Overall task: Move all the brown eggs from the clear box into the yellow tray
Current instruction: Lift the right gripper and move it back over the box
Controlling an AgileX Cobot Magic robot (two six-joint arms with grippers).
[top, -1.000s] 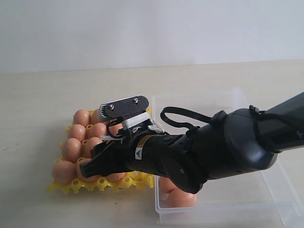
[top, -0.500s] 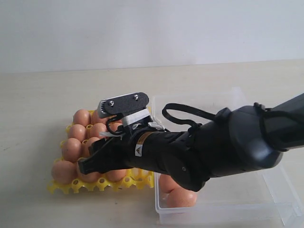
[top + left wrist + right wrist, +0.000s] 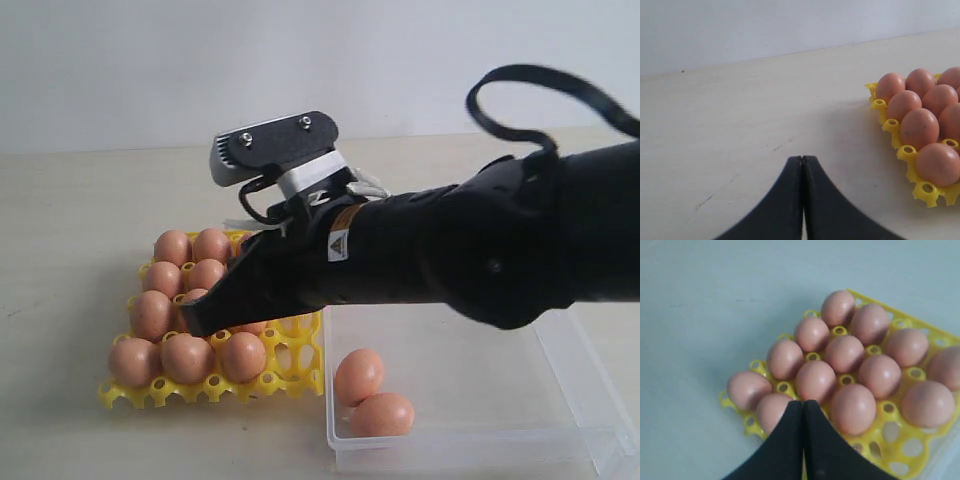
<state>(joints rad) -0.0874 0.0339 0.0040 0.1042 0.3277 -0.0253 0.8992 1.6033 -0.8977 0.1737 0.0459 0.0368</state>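
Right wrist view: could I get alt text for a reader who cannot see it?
The right gripper, black and shut with nothing in it, hangs above the yellow tray on a pale table. Brown eggs fill most of the tray's cups; a few cups along one side stand empty.

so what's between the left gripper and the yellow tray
Only bare tabletop. In the left wrist view the left gripper sits apart from the yellow tray, with nothing lying between them.
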